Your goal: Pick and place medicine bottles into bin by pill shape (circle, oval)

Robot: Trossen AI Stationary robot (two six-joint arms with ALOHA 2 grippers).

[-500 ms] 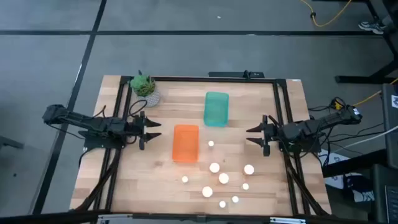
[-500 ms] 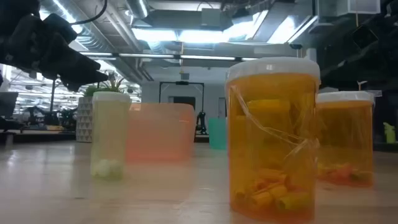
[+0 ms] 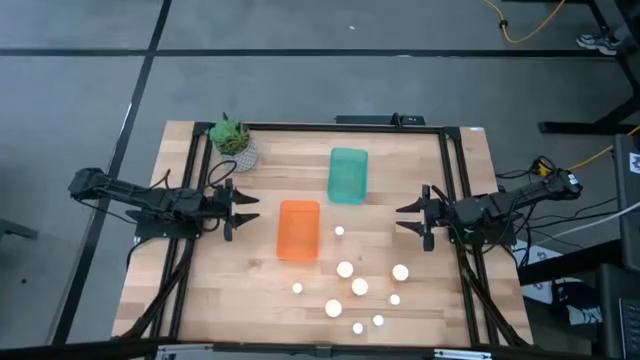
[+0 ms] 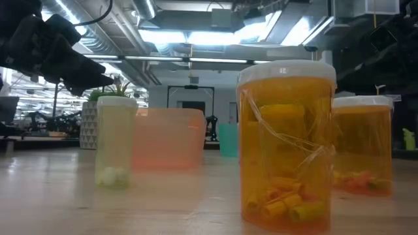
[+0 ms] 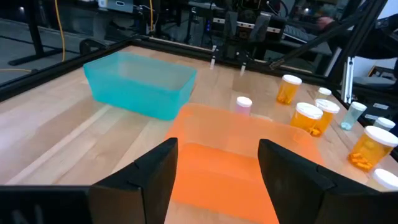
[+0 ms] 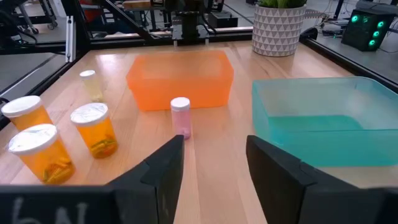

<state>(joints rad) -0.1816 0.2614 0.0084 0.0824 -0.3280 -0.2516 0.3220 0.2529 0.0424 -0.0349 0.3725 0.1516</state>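
Note:
Several medicine bottles stand upright on the table's near middle, seen from above as round white tops [image 3: 345, 269]; amber ones with white caps show close in the low view [image 4: 285, 143] and in the right wrist view [image 6: 93, 127]. An orange bin [image 3: 298, 229] and a teal bin [image 3: 347, 174] stand on the table's middle. My left gripper [image 3: 250, 210] hovers open left of the orange bin [image 5: 230, 162]. My right gripper [image 3: 405, 218] hovers open right of the bottles, facing a small pink bottle [image 6: 180, 116].
A potted plant [image 3: 233, 141] in a white patterned pot stands at the far left. A black frame [image 3: 440, 170] runs along the table's edges. Bare wood lies between my left gripper and the orange bin.

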